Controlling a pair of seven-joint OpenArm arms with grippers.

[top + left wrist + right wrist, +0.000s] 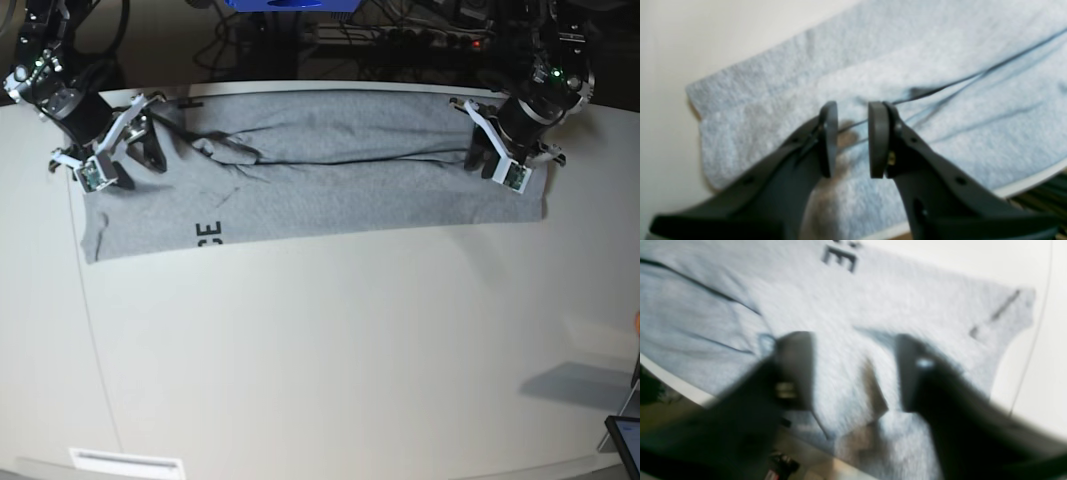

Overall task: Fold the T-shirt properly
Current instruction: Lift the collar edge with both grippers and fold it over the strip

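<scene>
The T-shirt (320,185) lies as a long band across the table's (330,360) far side — lengthwise folding looks done, crosswise folding left. Left gripper (852,138) and right gripper (853,371) hover at opposite ends, jaws parted, cloth beneath, nothing pinched.

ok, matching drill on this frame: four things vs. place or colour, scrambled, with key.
Things:
1. T-shirt
2. left gripper
3. right gripper
4. lettering

Descriptions:
A. black, near the shirt's lower edge on the base view's left
B. grey, folded into a long band across the far side of the white table
C. over the shirt's end on the base view's right
D. over the shirt's end on the base view's left

Pairs: 1-B, 2-C, 3-D, 4-A
</scene>
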